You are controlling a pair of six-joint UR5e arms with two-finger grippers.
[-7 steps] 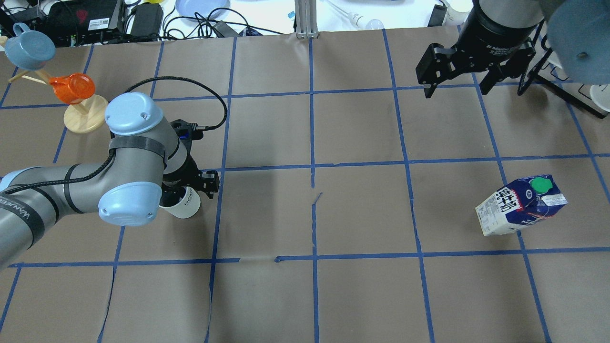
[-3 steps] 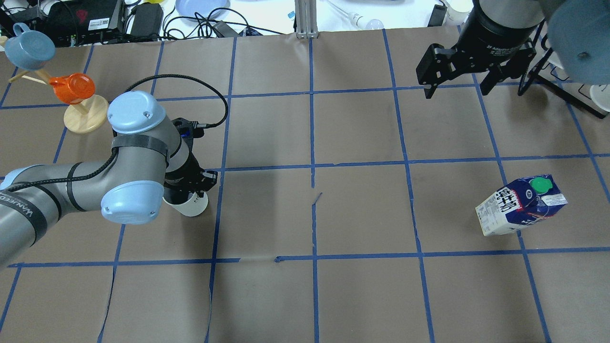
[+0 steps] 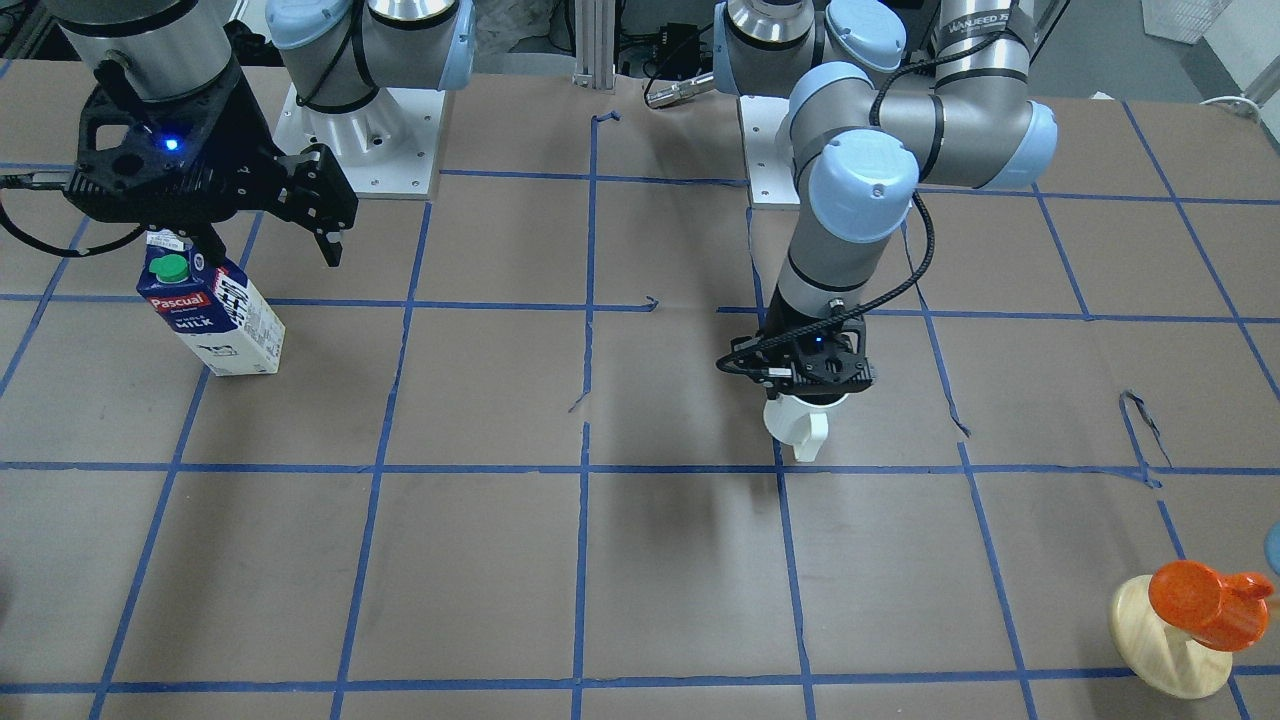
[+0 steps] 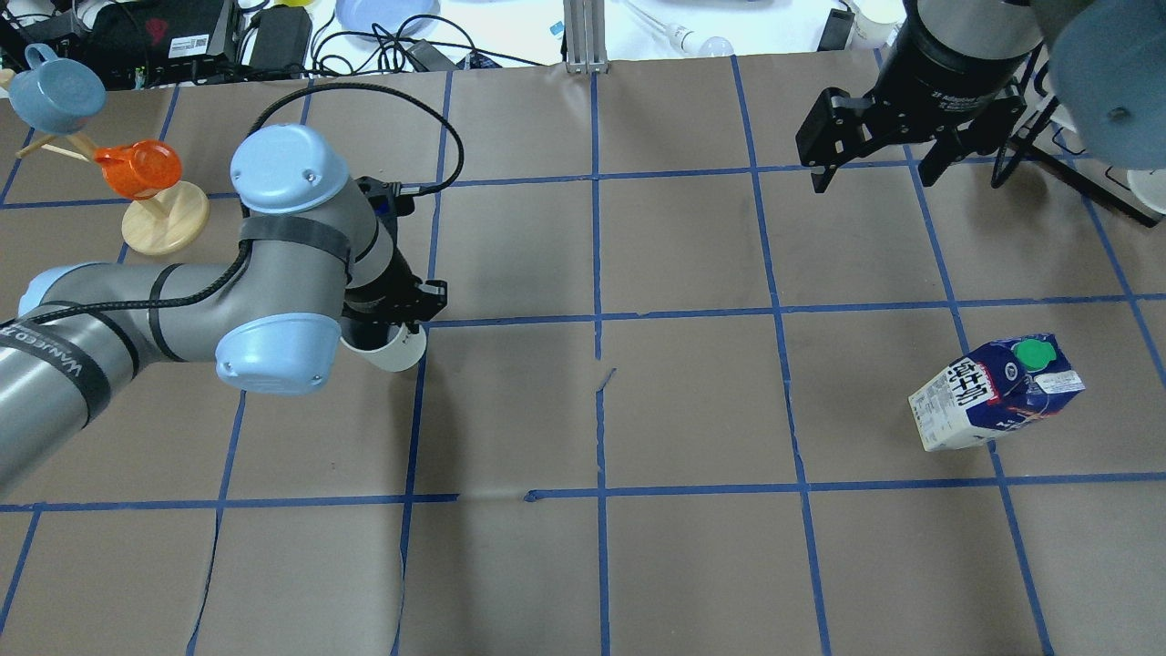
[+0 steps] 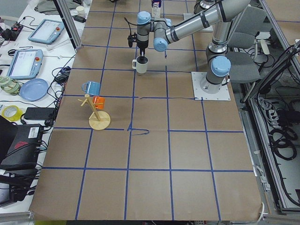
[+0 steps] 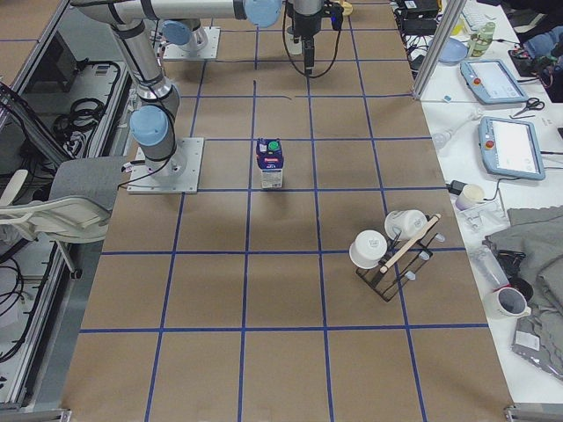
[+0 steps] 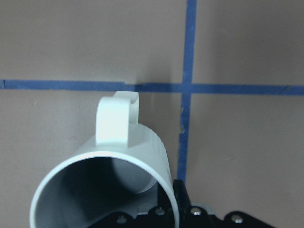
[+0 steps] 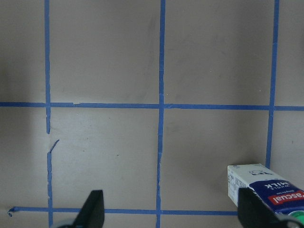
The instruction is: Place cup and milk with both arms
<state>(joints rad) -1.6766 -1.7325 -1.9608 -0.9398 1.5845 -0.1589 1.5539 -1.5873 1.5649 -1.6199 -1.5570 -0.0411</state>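
Note:
My left gripper (image 4: 390,321) is shut on the rim of the white cup (image 4: 393,349), which hangs under it left of the table's middle. The cup also shows in the front view (image 3: 800,425) and in the left wrist view (image 7: 121,156), handle pointing away from the robot. The milk (image 4: 997,392) stands on the right part of the table, at the left in the front view (image 3: 212,320). My right gripper (image 4: 874,171) is open and empty, high above the table beyond the milk. In the right wrist view the milk (image 8: 266,187) sits at the lower right, beside one fingertip (image 8: 251,209).
A pale wooden stand (image 4: 164,219) with an orange cup (image 4: 137,169) and a blue cup (image 4: 56,93) is at the far left. A black rack with white cups (image 6: 391,246) is near the right end. Cables and devices line the far edge (image 4: 273,36).
My left arm has carried the cup to the right and farther from the robot, toward a blue tape crossing. The right gripper and the milk have hardly moved.

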